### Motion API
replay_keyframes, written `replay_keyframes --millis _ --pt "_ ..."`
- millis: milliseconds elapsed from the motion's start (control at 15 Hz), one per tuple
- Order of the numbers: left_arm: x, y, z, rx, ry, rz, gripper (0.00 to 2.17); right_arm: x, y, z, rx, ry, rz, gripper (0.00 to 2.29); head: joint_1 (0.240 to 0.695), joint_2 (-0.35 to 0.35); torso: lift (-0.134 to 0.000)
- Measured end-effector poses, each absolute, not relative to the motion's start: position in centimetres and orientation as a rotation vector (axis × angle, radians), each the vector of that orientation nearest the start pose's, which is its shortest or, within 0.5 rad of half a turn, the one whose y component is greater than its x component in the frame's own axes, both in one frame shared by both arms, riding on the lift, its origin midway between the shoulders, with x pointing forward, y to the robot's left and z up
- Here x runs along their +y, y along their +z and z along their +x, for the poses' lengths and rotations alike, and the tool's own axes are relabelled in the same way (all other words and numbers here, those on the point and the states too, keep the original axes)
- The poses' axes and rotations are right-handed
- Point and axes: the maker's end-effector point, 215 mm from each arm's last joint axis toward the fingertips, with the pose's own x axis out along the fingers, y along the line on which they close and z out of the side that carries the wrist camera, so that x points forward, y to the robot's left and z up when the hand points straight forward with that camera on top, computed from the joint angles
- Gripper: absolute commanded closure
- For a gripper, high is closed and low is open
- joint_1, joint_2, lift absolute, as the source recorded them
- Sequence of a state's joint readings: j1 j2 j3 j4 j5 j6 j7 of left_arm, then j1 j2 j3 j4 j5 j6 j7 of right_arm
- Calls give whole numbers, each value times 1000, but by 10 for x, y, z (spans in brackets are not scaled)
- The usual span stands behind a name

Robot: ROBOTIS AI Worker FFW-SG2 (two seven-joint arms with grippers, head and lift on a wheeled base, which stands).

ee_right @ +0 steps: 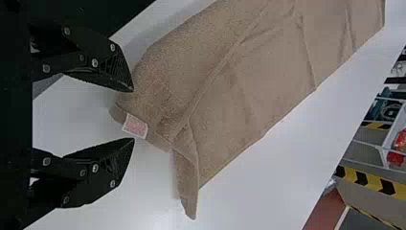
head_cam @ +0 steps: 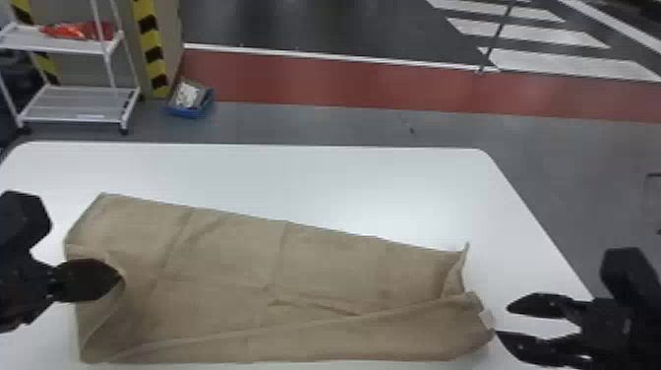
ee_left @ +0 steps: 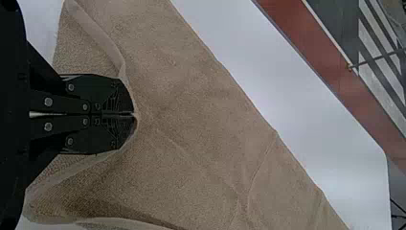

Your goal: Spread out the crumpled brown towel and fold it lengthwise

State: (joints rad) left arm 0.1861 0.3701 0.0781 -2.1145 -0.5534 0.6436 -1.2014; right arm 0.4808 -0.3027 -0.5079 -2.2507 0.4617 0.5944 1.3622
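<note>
On the left of the towel (head_cam: pixel 295 256), the left gripper (head_cam: pixel 116 280) was finished in black, its 2 flat, tapered fingers (ee_left: pixel 103 93) studded with round silver screws and finely ribbed near the tips. On the towel's right, the right gripper (head_cam: pixel 502 321) was matched in black, ribbing and screws. At each side of the towel, a blocky, bevelled black housing (head_cam: pixel 22 216) was seen.

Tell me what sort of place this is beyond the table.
Probably an industrial or workshop floor: yellow-and-black hazard stripes, a white rack and a red floor lane beside broad white floor stripes suggest it.
</note>
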Motion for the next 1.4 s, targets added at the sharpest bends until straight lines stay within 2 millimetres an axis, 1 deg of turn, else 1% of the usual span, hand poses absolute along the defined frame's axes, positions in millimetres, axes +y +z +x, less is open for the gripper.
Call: replay_keyframes --millis 133,267,400,533,733,800,1133,1200,1267,1400 --pt "264 -395 432 683 -787 600 1372 -370 -383 345 774 664 -432 151 695 -157 -124" --pt "264 -395 431 683 -789 602 1372 -367 -387 371 782 649 -388 157 695 -149 -124" --pt "262 -395 430 684 -793 598 1372 -360 -400 393 821 652 -374 184 695 -135 -124" --pt "264 -395 428 687 -791 597 1372 -352 -415 405 879 671 -415 208 695 -122 -124" --pt "267 -395 428 690 -783 594 1372 -349 -424 409 949 680 -459 255 695 -110 -124" --pt "268 -395 428 691 -781 593 1372 -349 -426 408 964 678 -458 289 695 -110 -124" --pt "270 -396 429 694 -774 597 1372 -350 -431 400 998 668 -439 292 695 -109 -124" --pt "270 -396 430 693 -774 597 1372 -352 -431 397 1003 664 -436 350 695 -111 -124" --pt "270 -396 430 693 -773 598 1372 -353 -432 395 1009 658 -432 350 695 -113 -124" --pt "271 -396 432 693 -770 599 1372 -356 -433 391 1022 645 -422 508 695 -116 -124"
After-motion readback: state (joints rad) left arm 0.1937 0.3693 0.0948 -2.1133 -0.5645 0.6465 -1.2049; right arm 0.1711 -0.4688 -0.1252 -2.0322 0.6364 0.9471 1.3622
